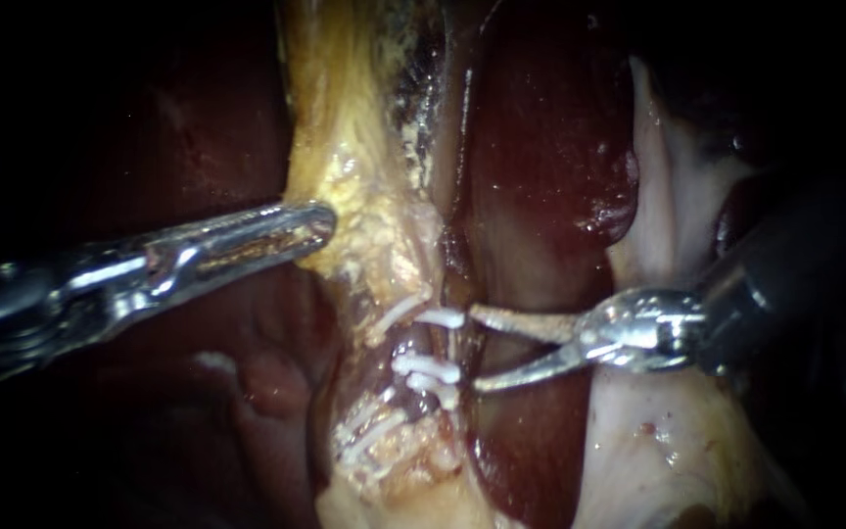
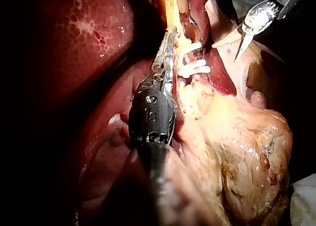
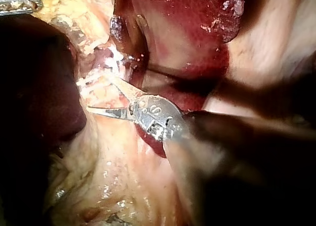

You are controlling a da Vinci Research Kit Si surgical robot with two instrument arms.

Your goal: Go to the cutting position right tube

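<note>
Centrally in the endoscope view, the right tube is seen as a thin pale strand running between dark red liver and a ridge of yellow fat, with white clips set across it. The right instrument is brought in from the right with its two slim jaws spread; their tips are held just beside the tube, one level with the upper clip and one level with the lower clips, and nothing is gripped. The left instrument is brought in from the left, and its jaws are pressed together on the edge of the fat. From the left wrist view, the left instrument's long jaws are seen closed against the fat, with the clips just beside them and the right instrument standing open beyond the clips. From the right wrist view, the right instrument's jaws are seen parted, their tips pointed at the clipped strand just ahead; whether the tube is touched cannot be told. The left instrument is seen well ahead, beyond the fat.
</note>
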